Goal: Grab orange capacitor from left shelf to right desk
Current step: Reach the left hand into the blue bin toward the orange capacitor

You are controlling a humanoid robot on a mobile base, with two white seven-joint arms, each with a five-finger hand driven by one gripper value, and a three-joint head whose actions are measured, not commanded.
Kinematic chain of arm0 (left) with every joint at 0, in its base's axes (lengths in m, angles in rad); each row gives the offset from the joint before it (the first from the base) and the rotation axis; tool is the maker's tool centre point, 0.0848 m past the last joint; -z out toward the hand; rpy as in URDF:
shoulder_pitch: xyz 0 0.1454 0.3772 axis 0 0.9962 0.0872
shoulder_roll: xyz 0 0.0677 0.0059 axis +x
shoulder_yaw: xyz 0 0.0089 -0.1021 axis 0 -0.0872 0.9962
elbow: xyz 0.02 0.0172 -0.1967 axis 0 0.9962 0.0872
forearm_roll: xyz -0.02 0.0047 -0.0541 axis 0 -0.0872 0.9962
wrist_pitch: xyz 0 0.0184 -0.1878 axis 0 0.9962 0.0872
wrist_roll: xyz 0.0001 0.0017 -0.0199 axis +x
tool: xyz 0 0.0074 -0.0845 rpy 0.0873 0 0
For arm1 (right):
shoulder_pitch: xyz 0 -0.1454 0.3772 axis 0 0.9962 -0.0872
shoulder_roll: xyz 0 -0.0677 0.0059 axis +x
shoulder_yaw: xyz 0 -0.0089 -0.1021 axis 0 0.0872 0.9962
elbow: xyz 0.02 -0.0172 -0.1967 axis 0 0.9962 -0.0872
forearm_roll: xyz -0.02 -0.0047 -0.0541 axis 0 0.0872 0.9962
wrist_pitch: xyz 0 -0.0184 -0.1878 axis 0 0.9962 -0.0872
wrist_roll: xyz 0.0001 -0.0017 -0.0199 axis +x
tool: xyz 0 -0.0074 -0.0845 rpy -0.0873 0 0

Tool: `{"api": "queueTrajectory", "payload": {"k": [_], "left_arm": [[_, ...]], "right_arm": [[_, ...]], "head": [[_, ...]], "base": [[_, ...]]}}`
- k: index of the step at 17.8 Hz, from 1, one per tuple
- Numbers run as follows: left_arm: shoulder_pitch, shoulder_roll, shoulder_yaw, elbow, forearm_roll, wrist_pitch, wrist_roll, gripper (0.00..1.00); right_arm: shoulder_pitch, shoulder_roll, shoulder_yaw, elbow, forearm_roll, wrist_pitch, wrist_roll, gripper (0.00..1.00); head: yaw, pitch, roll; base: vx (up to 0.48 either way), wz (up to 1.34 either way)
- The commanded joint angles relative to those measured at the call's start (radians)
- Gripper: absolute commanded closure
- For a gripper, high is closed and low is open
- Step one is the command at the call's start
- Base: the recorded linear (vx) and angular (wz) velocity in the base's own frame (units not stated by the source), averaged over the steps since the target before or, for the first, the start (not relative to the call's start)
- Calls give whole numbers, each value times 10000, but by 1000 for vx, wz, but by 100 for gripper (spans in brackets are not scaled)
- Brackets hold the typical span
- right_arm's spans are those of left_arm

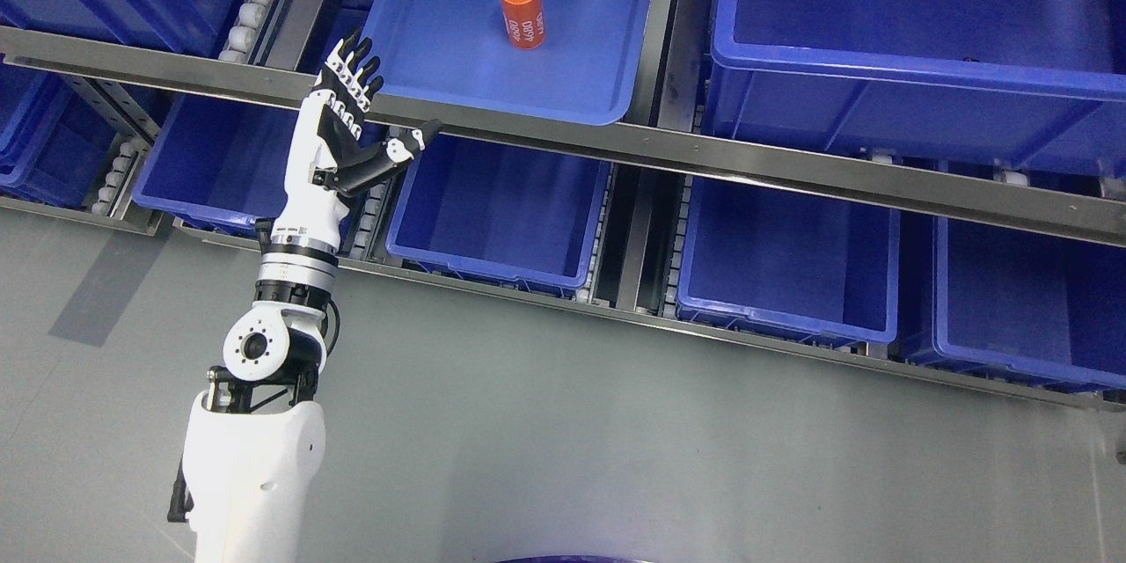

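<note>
An orange capacitor point(522, 10), a short cylinder with white print, stands in a shallow blue tray point(457, 79) on the upper shelf level. My left hand point(365, 110) is raised in front of the shelf rail, below and to the left of the tray's near left corner. Its fingers point(354, 75) point upward and the thumb sticks out to the right, holding nothing. The hand is well apart from the capacitor. My right arm does not show.
A metal shelf rail point(704, 160) runs across in front of the tray. Deep blue bins point(501, 211) fill the lower level, and a large blue bin point(915, 44) sits to the right of the tray. Grey floor point(616, 440) lies below.
</note>
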Motion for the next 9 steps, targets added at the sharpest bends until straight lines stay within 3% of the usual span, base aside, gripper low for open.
{"api": "queueTrajectory", "payload": {"k": [1, 6, 9], "left_arm": [[-10, 174, 12, 27, 1, 8, -6, 0], [-178, 174, 425, 103, -14, 23, 10, 0], [-973, 174, 579, 1203, -14, 23, -36, 0]], "right_arm": [[199, -175, -123, -174, 31, 5, 6, 0], [199, -175, -123, -174, 31, 5, 6, 0], [199, -175, -123, -174, 31, -10, 6, 0]], "head": [[0, 0, 0], [0, 0, 0], [0, 0, 0]], "base": [[0, 0], [0, 0], [0, 0]]}}
